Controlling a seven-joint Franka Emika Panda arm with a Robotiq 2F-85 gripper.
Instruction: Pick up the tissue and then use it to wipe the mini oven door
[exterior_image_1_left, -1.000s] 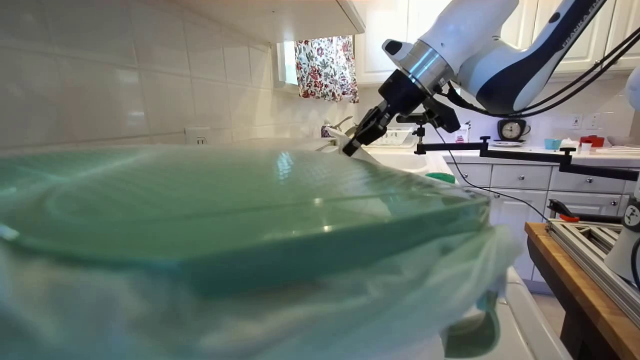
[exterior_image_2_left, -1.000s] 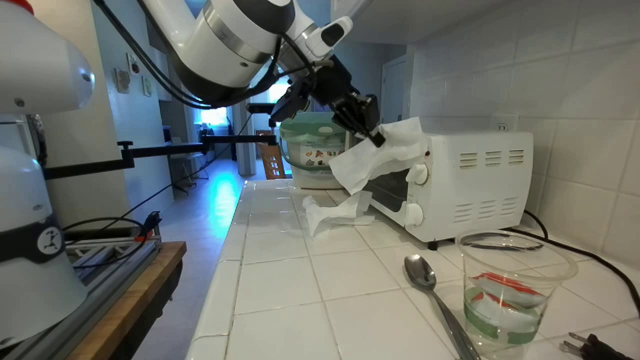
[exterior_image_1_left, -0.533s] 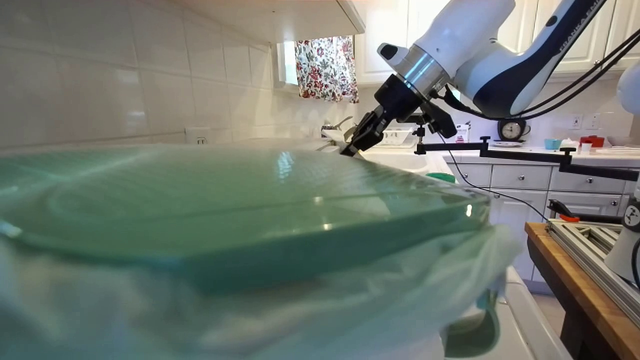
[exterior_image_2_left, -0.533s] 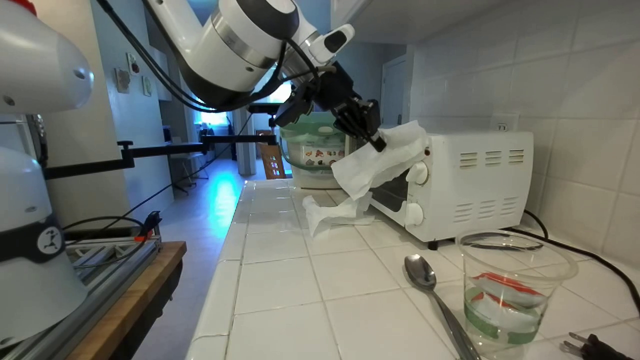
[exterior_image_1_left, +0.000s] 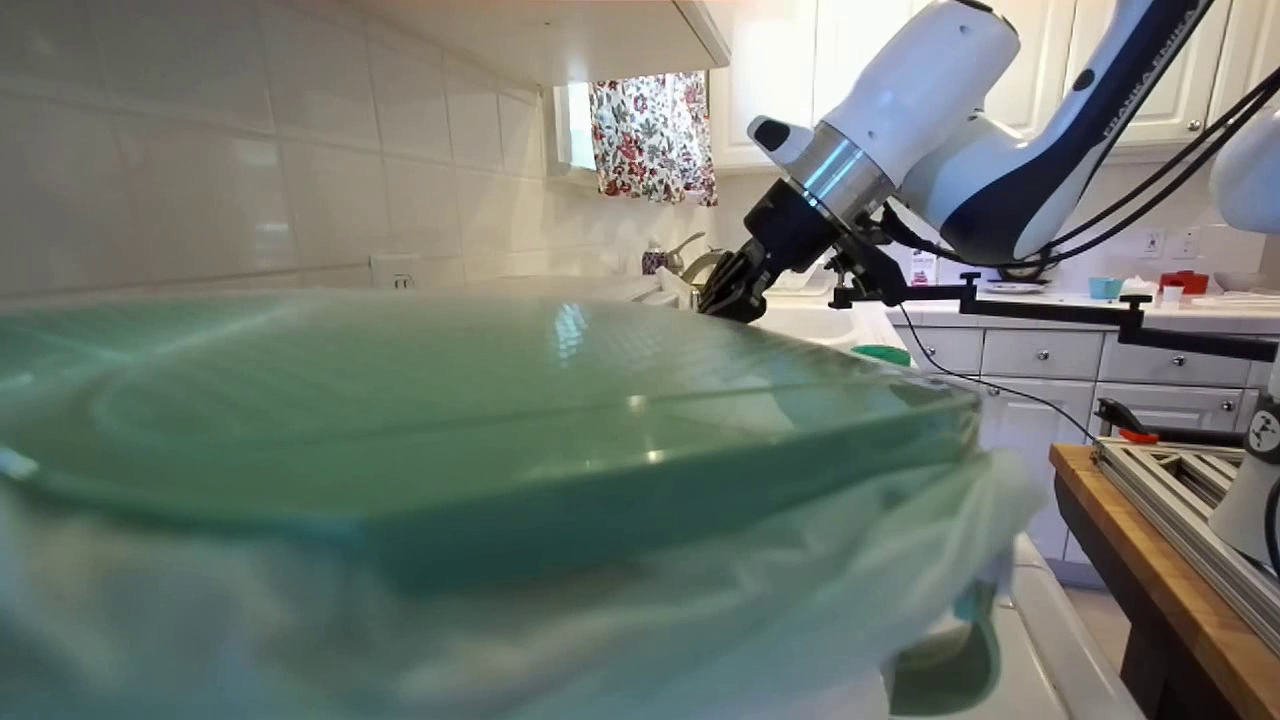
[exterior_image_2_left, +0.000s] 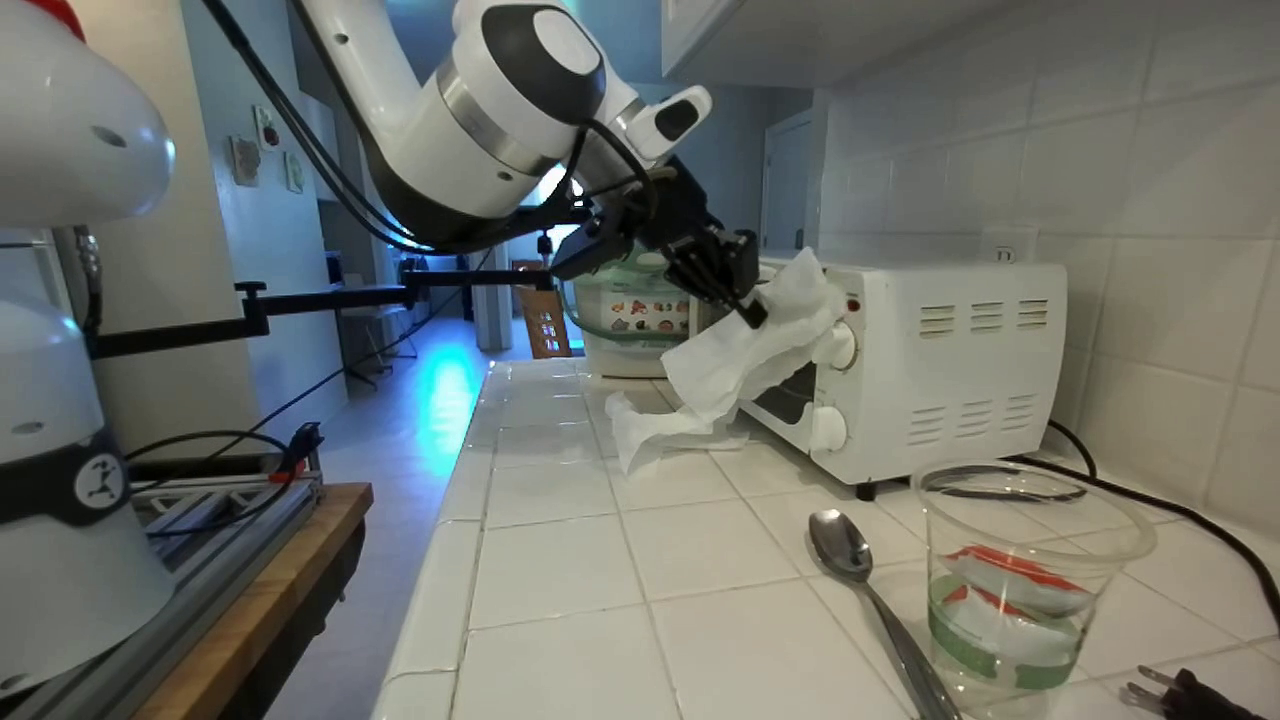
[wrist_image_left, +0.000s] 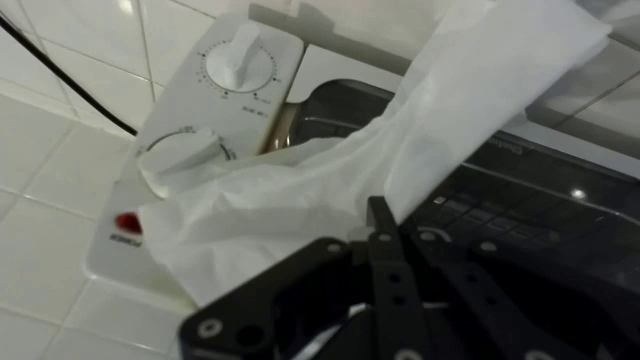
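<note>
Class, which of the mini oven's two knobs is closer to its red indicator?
The upper knob: it sits just below the red indicator, while the lower knob is farther down.

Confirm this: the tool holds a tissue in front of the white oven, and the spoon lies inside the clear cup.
No: in an exterior view, the spoon lies on the counter beside the clear cup, not inside it. The tool does hold a tissue in front of the white oven.

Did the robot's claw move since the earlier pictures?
Yes, down a bit. In an exterior view, the claw is lower than before, closer to the level of the upper knob on the mini oven, which hasn't moved.
</note>
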